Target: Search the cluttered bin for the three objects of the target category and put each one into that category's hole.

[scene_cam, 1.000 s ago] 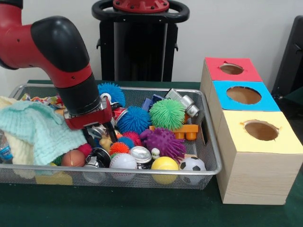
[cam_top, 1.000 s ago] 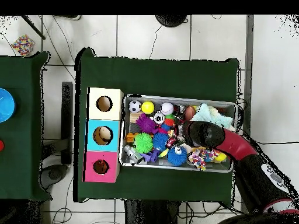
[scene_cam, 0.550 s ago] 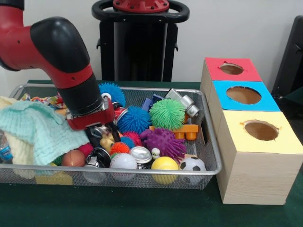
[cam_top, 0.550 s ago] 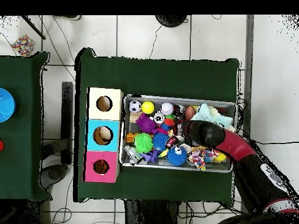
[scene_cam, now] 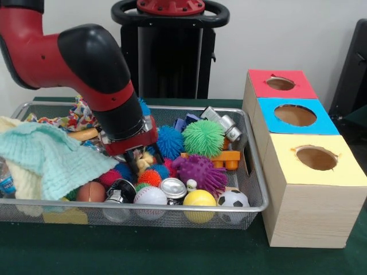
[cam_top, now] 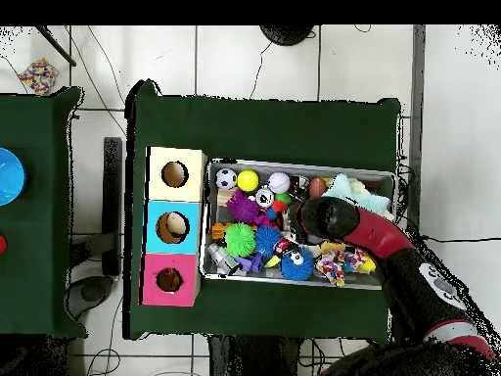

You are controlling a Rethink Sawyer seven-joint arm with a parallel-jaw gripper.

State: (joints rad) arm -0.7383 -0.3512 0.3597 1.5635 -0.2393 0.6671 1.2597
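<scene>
Your tool (scene_cam: pixel 137 162) is down in the clutter, mid-bin. Black fingertips show under the red wrist plate, buried among toys; can't tell whether it's clenched, released, or has anything. A small yellowish toy (scene_cam: pixel 145 161) sits right at the tips, contact unclear.

Just beside the tool: orange spiky ball (scene_cam: pixel 148 177), blue spiky ball (scene_cam: pixel 170 141), purple spiky ball (scene_cam: pixel 199 171). Green spiky ball (scene_cam: pixel 202 137) lies further toward the boxes, orange plastic block (scene_cam: pixel 226 157) below it.

Along the bin's near wall: brown ball (scene_cam: pixel 90 192), baseball (scene_cam: pixel 149 195), silver can (scene_cam: pixel 171 188), yellow ball (scene_cam: pixel 199 199), soccer ball (scene_cam: pixel 233 199).

On the tool's other side, mint cloth (scene_cam: pixel 49 158) is piled at that end, patterned fabric (scene_cam: pixel 74 119) behind it.

Wire bin (scene_cam: pixel 254 172) sits on the green worktop (scene_cam: pixel 172 252). Beside it, three boxes in a row: yellow-top box (scene_cam: pixel 312 172), blue-top box (scene_cam: pixel 293 116), red-top box (scene_cam: pixel 280 84), each with a round hole.

In the overhead view, the arm (cam_top: pixel 377 231) reaches in over the bin's cloth end.
</scene>
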